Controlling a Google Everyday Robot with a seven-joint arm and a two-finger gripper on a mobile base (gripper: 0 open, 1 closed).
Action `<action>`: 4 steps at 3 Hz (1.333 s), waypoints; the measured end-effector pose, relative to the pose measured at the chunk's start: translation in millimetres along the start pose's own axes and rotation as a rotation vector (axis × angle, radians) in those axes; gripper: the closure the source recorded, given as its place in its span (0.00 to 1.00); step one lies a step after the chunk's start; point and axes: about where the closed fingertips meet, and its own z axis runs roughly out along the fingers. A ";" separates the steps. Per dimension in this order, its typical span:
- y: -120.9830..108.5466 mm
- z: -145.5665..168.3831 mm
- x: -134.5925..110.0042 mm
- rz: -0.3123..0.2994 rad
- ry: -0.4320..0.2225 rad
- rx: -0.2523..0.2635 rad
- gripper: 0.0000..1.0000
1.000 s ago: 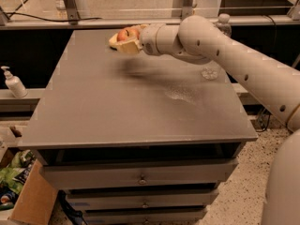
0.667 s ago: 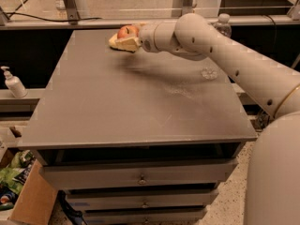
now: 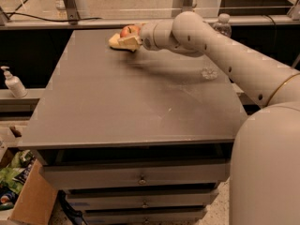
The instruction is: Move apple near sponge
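One camera view: the gripper [image 3: 123, 41] hangs over the far edge of the tabletop [image 3: 131, 107], its jaws apparently clamped on the apple [image 3: 130, 30]. A yellow sponge can be told apart from the cream jaws. Released here, the round apple could roll off that edge.
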 end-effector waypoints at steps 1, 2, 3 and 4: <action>-5.5 -8.8 11.0 0.007 0.028 0.019 1.00; -5.2 -20.2 28.5 0.024 0.064 0.032 1.00; 3.9 -19.5 42.1 0.041 0.086 0.012 1.00; 16.0 -10.5 47.8 0.048 0.099 -0.020 1.00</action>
